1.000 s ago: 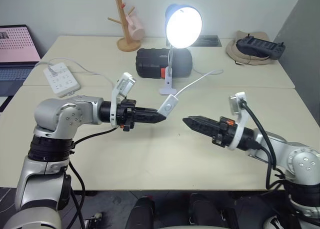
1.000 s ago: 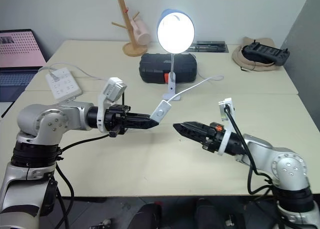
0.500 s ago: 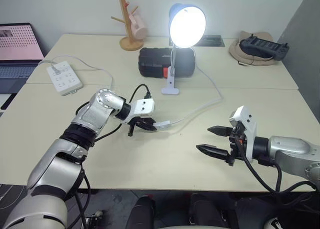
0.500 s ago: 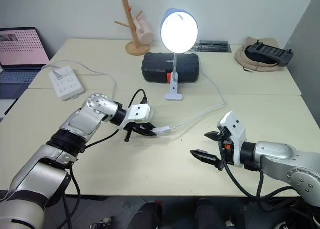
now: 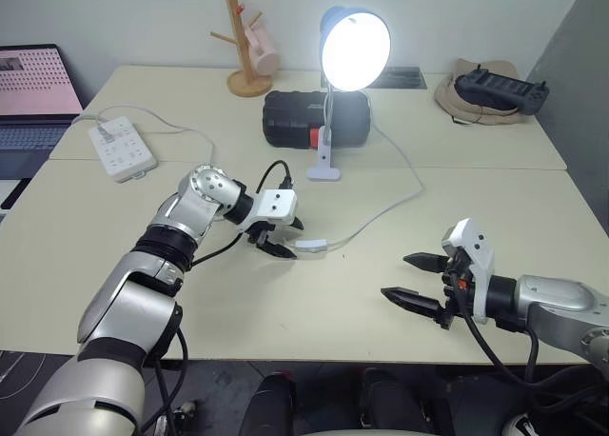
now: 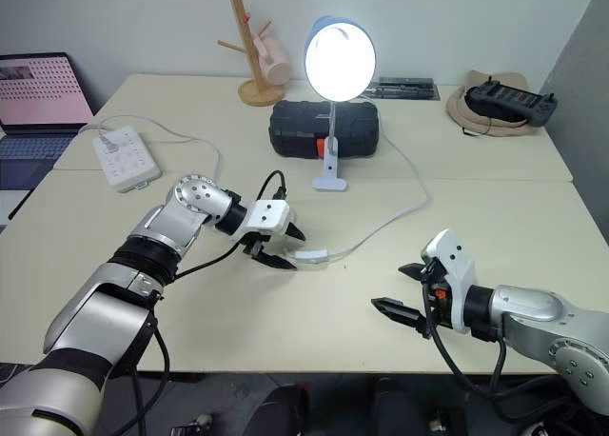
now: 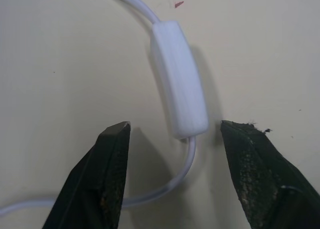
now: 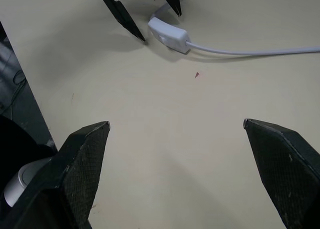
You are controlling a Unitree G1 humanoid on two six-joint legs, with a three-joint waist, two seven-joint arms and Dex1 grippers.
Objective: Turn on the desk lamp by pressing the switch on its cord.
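One switch lies flat on the counter, long axis running 3 to 9 o'clock, at 6 o'clock from the one lit desk lamp. Left claw straddles it, fingers apart, not touching. Right claw gapes wide, empty.

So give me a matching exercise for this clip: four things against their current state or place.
Things:
1. desk lamp
2. switch
3. left tool
4. right tool

States:
A. open, over bare table near the front edge
B. lit
C. open, fingers either side of the switch
D. lying flat on the table, ungripped

Pairs: 1-B, 2-D, 3-C, 4-A
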